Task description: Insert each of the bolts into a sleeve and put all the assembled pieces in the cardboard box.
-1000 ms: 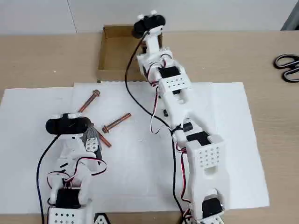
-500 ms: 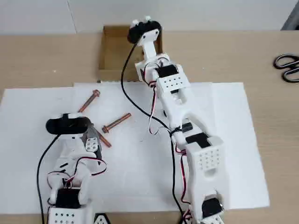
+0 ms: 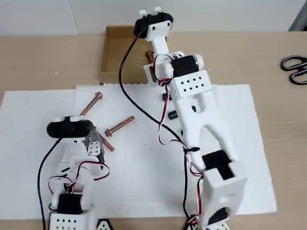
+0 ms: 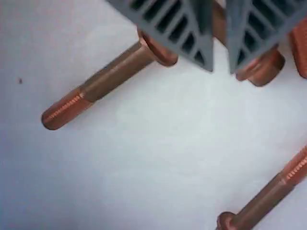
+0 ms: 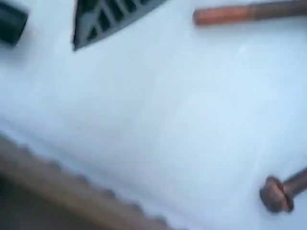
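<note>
My right arm (image 3: 192, 86) has reared up by the cardboard box (image 3: 109, 52). I cannot tell what the right gripper (image 3: 150, 61) holds, perhaps a copper piece (image 3: 149, 54). Four bolts (image 3: 119, 125) lie outside.

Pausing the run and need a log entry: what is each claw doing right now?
Left claw: low over the bolt heads; open or closed cannot be told.
Right claw: cannot be told.
</note>
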Controlling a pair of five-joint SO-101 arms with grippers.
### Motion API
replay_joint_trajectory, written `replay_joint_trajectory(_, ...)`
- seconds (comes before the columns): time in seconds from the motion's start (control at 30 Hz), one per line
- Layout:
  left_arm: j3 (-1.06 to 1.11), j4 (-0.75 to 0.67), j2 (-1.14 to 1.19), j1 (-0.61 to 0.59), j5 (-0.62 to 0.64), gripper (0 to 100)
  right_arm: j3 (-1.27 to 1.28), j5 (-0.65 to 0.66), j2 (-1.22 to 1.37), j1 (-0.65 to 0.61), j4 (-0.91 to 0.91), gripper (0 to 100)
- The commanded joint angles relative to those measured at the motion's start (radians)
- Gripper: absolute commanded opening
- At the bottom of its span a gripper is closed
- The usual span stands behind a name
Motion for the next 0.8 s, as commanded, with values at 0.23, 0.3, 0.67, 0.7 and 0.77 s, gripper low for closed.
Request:
replay_joint_trajectory(0.23, -0.004, 0.008, -0.011, -0.006, 0.002, 1, -0.044, -0.061, -0.076, 0.036, 0.298, 19.1)
replay_joint_trajectory(0.3, -0.004, 0.008, -0.011, -0.006, 0.002, 1, -0.043, -0.117, -0.073, 0.071, 0.305, 19.1)
replay_joint_trajectory(0.67, -0.004, 0.008, -0.011, -0.006, 0.002, 1, -0.043, -0.149, 0.077, 0.206, 0.331, 19.0)
replay_joint_trajectory(0.7, -0.004, 0.008, -0.011, -0.006, 0.002, 1, -0.043, -0.149, 0.091, 0.205, 0.331, 19.0)
replay_joint_trajectory(0.77, -0.004, 0.008, -0.011, -0.006, 0.002, 1, -0.043, -0.133, 0.116, 0.203, 0.331, 19.0)
